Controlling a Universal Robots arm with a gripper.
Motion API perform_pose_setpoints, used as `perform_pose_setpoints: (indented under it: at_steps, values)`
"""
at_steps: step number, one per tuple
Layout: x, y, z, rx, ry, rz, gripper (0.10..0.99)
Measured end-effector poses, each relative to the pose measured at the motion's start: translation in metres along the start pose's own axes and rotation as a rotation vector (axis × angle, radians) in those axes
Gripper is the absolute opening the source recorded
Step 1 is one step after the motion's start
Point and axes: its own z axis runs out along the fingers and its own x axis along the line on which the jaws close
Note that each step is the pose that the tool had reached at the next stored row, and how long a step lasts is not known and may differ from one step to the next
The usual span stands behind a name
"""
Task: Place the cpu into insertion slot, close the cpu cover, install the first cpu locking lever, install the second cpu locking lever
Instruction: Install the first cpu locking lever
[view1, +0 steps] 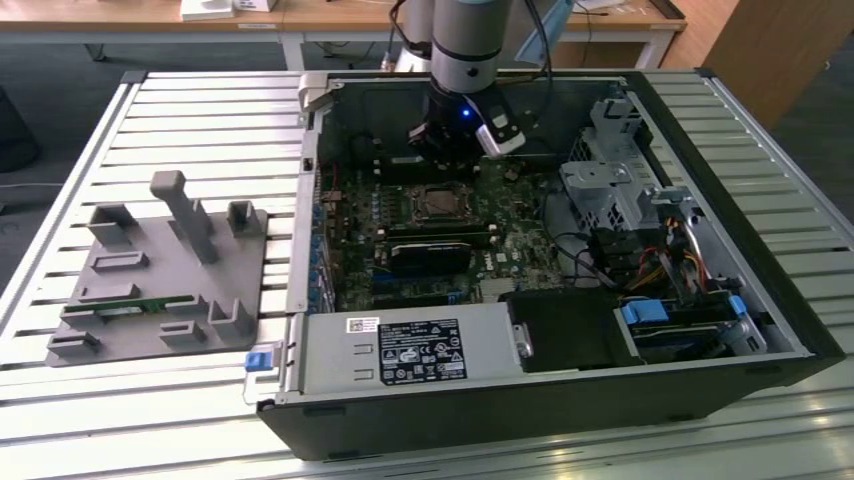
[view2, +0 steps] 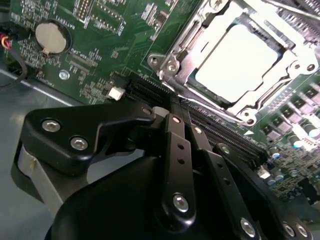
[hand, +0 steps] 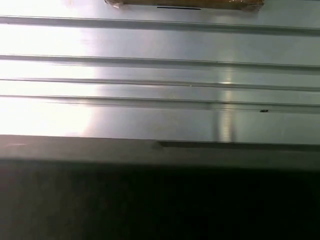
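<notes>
Computer case (view1: 561, 400): laid open on the slatted table (view1: 200, 110), toward the exterior view's right.
Fixture plate (view1: 160, 290): set on the table at 9 o'clock of the case, well apart from the insertion slot.
Insertion slot (view1: 438, 203): found on the motherboard (view1: 400, 270) inside the case, the cpu (view2: 235, 62) seated in it.
Cpu cover (view2: 172, 65): laid around the cpu.
Gripper (view1: 454, 150): placed at 12 o'clock of the slot, near it.
Power supply (view1: 414, 350): at 6 o'clock of the slot.
Drive bay (view1: 614, 190): at 3 o'clock of the slot.
</notes>
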Motion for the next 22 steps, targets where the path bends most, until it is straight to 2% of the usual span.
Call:
perform_pose_setpoints:
  at_steps: [2, 3, 8, 22]
  values:
    - [-0.0001, 0.0001, 0.0002, -0.011, -0.0004, 0.000, 0.106]
    - [0.0000, 0.0001, 0.0001, -0.014, -0.0004, 0.000, 0.106]
    - [-0.0001, 0.0001, -0.0006, -0.015, -0.0009, 0.000, 0.106]
    - [0.0011, 0.0027, -0.0263, -0.016, -0.0003, 0.000, 0.106]
